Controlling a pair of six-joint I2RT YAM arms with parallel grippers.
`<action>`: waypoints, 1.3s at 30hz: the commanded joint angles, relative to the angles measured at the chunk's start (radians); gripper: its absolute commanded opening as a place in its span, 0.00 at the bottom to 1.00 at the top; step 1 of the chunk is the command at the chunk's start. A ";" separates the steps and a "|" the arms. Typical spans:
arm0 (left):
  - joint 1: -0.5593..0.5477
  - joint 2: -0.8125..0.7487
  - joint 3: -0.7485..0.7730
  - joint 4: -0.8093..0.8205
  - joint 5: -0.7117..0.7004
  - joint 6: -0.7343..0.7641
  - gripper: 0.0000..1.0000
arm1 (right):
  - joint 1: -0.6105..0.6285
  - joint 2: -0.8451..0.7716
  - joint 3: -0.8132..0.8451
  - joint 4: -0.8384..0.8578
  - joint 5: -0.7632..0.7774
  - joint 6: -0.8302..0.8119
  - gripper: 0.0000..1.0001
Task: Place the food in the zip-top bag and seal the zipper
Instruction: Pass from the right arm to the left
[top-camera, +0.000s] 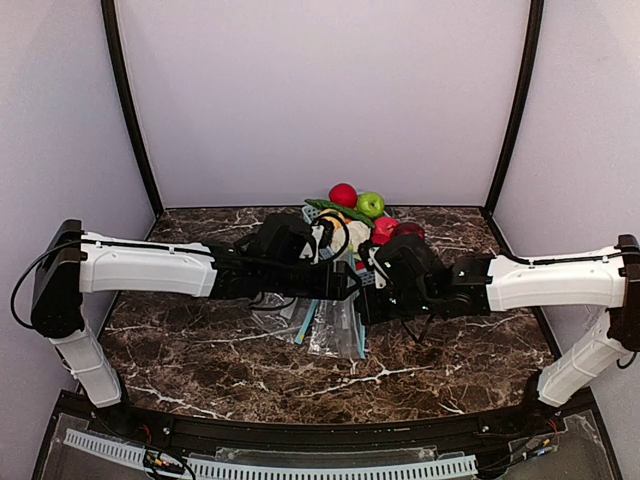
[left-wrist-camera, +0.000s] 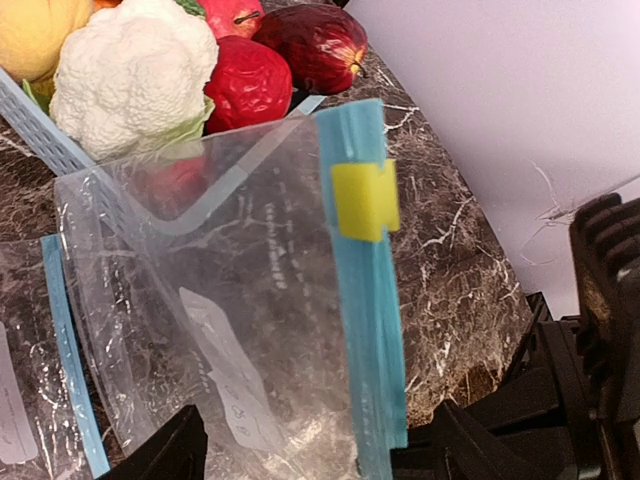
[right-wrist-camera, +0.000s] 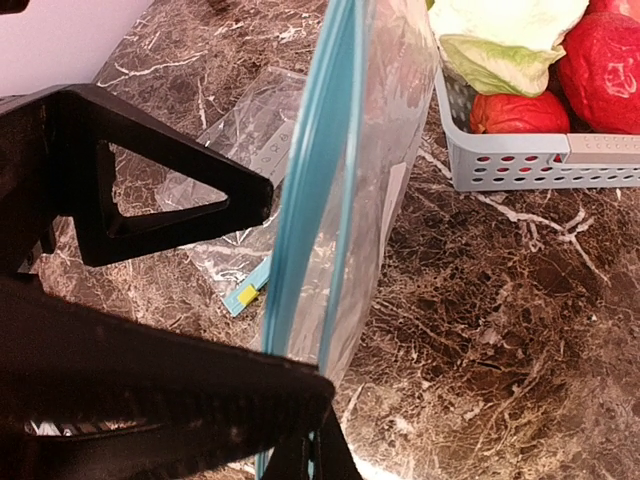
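Top view: the left arm (top-camera: 150, 268) and right arm (top-camera: 550, 282) reached inward and met over the dark marbled desk (top-camera: 200, 350); their tips were indistinct.
Left wrist: the spread left fingers (left-wrist-camera: 170, 455) flanked the upright clear zip-top bag (left-wrist-camera: 250, 300); any contact was cut off.
Right wrist: the closed right fingers (right-wrist-camera: 170, 200) pinched its blue rim (right-wrist-camera: 310, 200). The glossy toy food (right-wrist-camera: 610, 60) sat outside the bag, in the light-blue lattice basket (right-wrist-camera: 540, 165).

Ahead of the left gripper (left-wrist-camera: 320, 445), the upright bag (left-wrist-camera: 250, 290) screens the basket (left-wrist-camera: 40, 130); bare tabletop (left-wrist-camera: 450, 250) lies open rightward.
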 joint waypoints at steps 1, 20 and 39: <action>-0.006 0.005 0.013 -0.096 -0.065 0.018 0.77 | 0.009 0.002 0.020 0.014 0.033 -0.005 0.00; -0.040 0.003 -0.033 -0.164 -0.084 0.010 0.51 | 0.009 0.017 0.032 -0.019 0.091 0.020 0.00; -0.053 -0.106 0.012 -0.220 -0.127 0.043 0.01 | -0.023 -0.030 0.085 -0.296 0.355 0.097 0.01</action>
